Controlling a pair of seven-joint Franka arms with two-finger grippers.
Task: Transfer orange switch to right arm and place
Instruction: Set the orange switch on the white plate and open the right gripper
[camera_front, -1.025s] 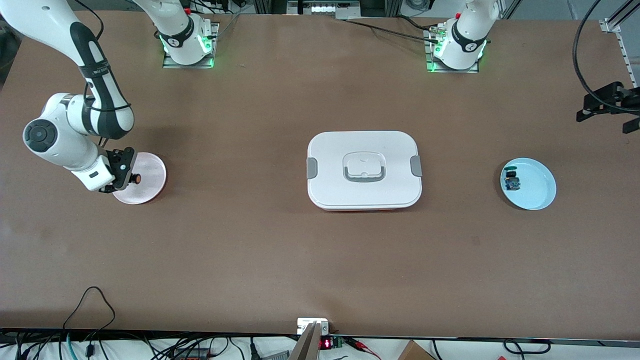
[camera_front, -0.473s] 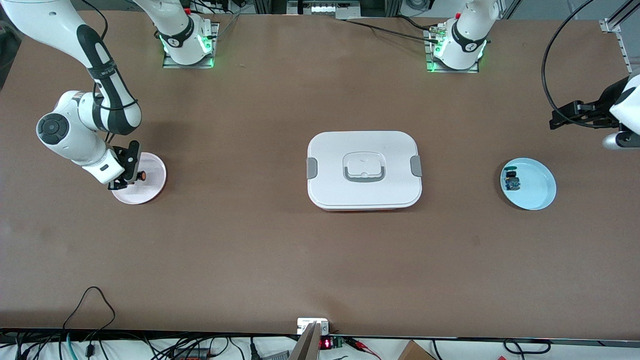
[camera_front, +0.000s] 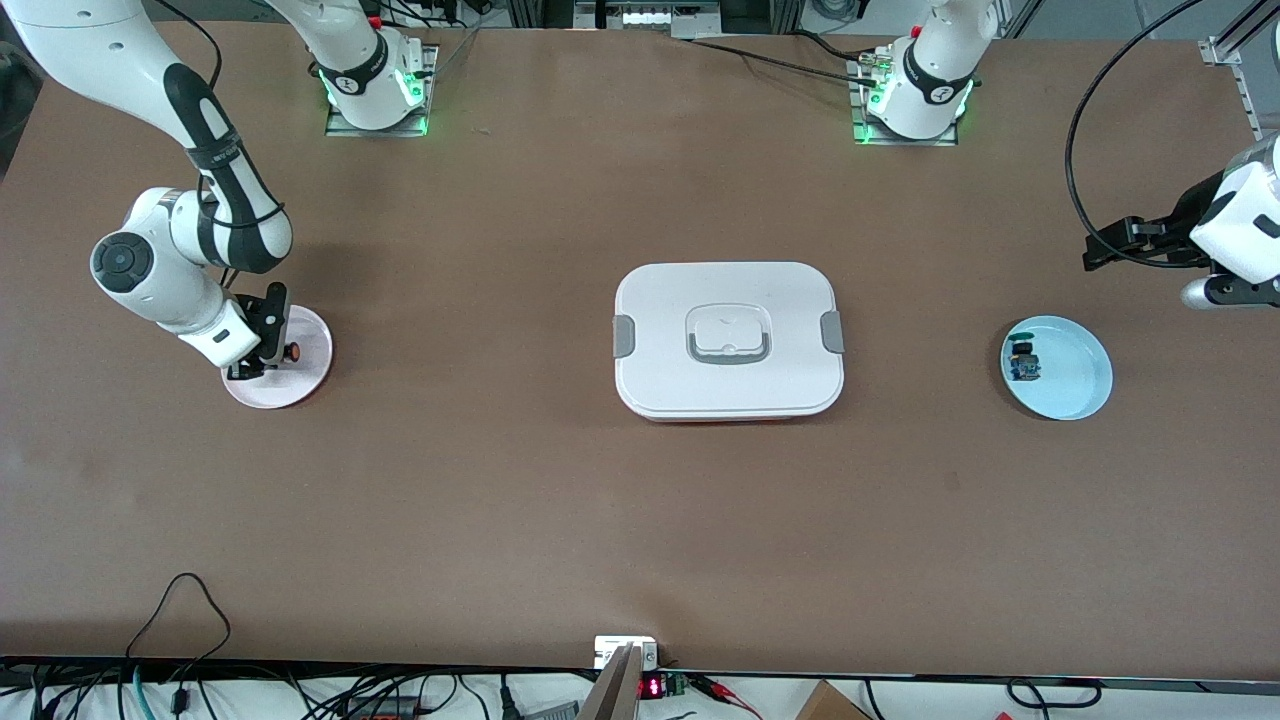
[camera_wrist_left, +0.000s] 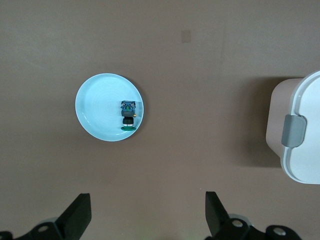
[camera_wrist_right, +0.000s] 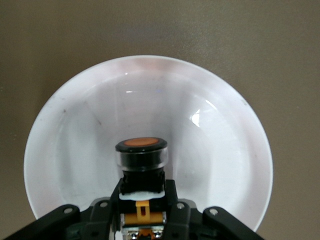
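Right wrist view gives me the right gripper (camera_wrist_right: 142, 212) clamped on the orange switch (camera_wrist_right: 142, 159) just over the pink plate (camera_wrist_right: 75, 150), while my left gripper (camera_wrist_left: 147, 222) waits spread apart near the blue plate (camera_wrist_left: 95, 112).

You are looking at a robotics lab bench, not a home or shop. Two white arms are bolted to metal base plates (camera_front: 378, 118) with green status lights along the top of the frame, on a plain brown tabletop (camera_front: 640, 520). Aluminium framing (camera_front: 1240, 90) stands at the upper right, and a black cable (camera_front: 1085, 130) loops down there. Along the bottom edge you see loose wires (camera_front: 180, 610), a small board with a red digit display (camera_front: 652, 687) and a white socket block (camera_front: 625, 650). A white lidded box (camera_front: 728, 340) sits mid-frame.
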